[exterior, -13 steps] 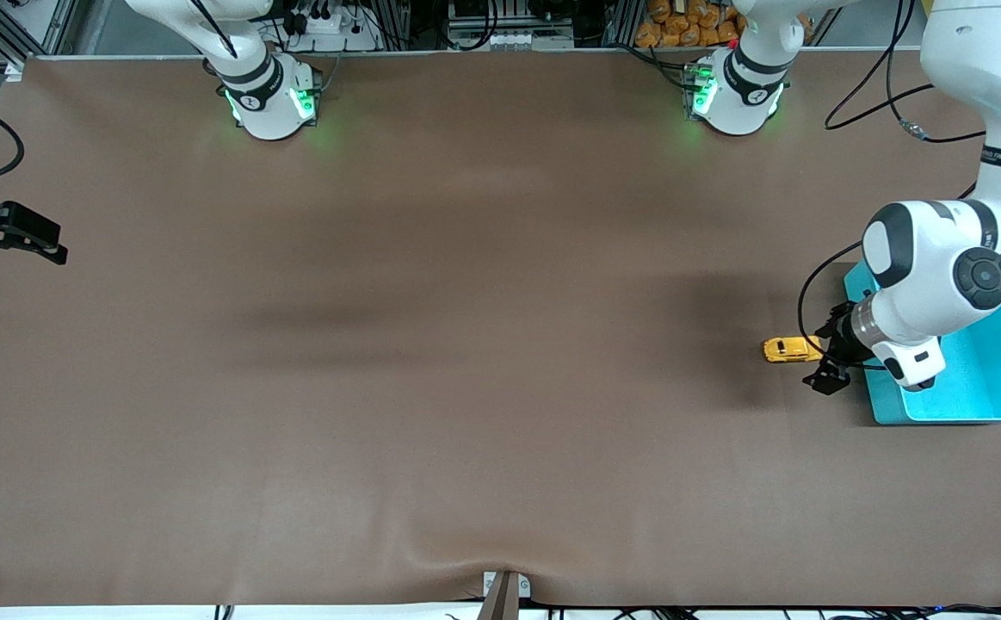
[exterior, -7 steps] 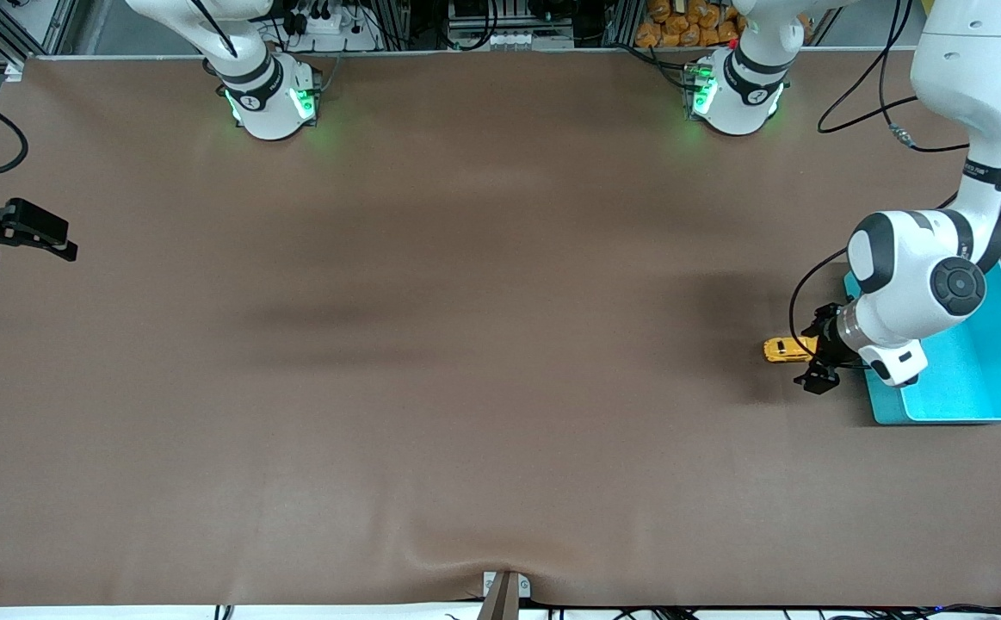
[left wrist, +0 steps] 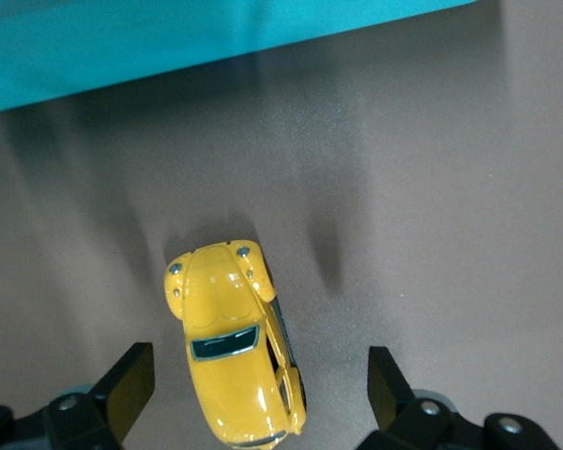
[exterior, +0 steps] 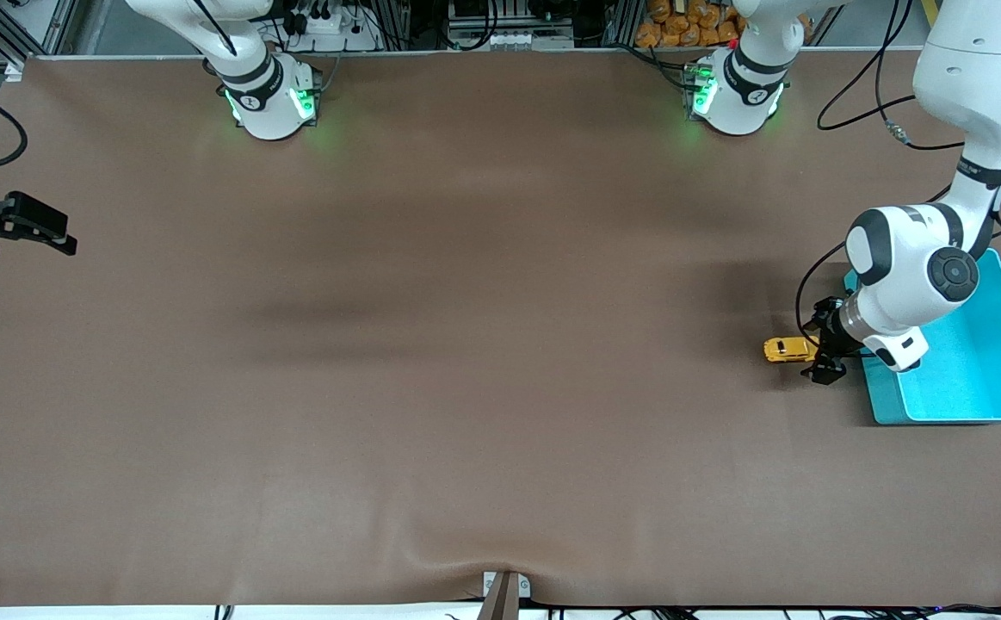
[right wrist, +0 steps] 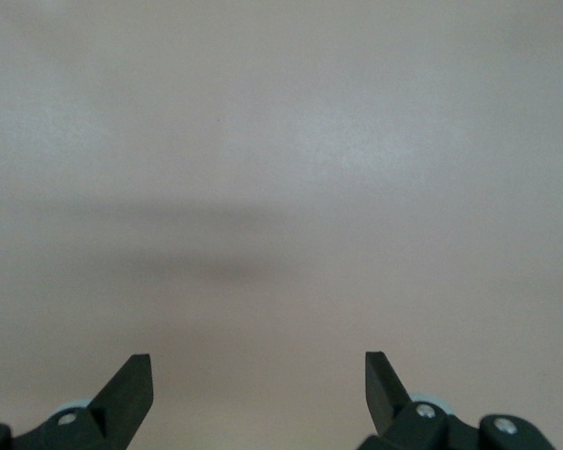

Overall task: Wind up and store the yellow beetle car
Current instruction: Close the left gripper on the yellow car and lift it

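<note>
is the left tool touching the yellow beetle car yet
Apart. The left wrist view shows bare table between each open finger of the left tool and the yellow beetle car, which sits between them.

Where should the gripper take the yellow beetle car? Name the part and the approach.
Grip the yellow beetle car across its flat door sides, coming straight down. It sits upright on its wheels, and the open left gripper already straddles its body.
</note>
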`<state>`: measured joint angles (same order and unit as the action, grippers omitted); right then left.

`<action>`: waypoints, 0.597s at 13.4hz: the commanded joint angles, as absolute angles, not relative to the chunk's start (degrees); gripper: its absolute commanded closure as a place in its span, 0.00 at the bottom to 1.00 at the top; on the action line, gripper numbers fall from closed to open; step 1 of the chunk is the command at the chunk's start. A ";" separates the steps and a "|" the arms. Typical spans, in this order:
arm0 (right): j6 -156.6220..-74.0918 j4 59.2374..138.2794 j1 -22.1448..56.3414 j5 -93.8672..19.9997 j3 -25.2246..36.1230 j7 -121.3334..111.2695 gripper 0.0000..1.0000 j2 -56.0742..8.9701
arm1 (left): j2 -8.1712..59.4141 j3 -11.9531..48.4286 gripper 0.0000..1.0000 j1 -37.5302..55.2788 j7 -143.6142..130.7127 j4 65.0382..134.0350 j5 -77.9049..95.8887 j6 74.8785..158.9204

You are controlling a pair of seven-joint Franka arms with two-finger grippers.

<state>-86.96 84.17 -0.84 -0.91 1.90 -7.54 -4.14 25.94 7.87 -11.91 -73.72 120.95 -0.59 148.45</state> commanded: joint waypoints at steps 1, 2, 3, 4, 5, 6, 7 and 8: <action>-88.07 87.10 -1.32 -1.85 1.85 -8.35 0.00 -1.67 | 26.54 8.26 0.00 -11.95 -74.79 121.81 0.35 150.12; -88.15 87.10 -1.23 -1.85 1.85 -8.35 0.00 -1.76 | 26.63 8.26 0.00 -11.87 -74.79 121.90 0.35 150.29; -88.50 87.10 -1.06 -1.85 1.76 -8.18 0.00 -1.84 | 27.07 8.26 0.00 -11.87 -74.79 122.25 0.35 150.55; -88.59 87.10 -0.97 -1.76 1.76 -8.00 0.00 -1.93 | 27.33 8.26 0.00 -11.78 -74.79 122.34 0.35 151.25; -88.68 87.10 -0.88 -1.76 1.67 -8.00 0.00 -1.93 | 27.68 8.26 0.00 -11.69 -74.79 122.34 0.35 151.52; -88.68 87.01 -0.88 -1.76 1.67 -8.00 0.00 -1.93 | 27.86 8.26 0.00 -11.60 -74.79 122.43 0.35 151.70; -88.68 86.84 -0.79 -1.58 1.58 -8.00 0.00 -1.93 | 28.04 8.26 0.01 -11.60 -75.32 122.43 0.35 152.13; -88.68 86.75 -0.79 -1.50 1.58 -8.00 0.00 -1.93 | 28.04 8.26 0.62 -11.60 -75.58 122.43 0.35 152.23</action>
<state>-87.96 85.31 -0.82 -0.91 1.68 -7.56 -3.48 28.08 8.15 -11.80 -74.56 121.86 -0.59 150.73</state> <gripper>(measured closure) 0.000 0.013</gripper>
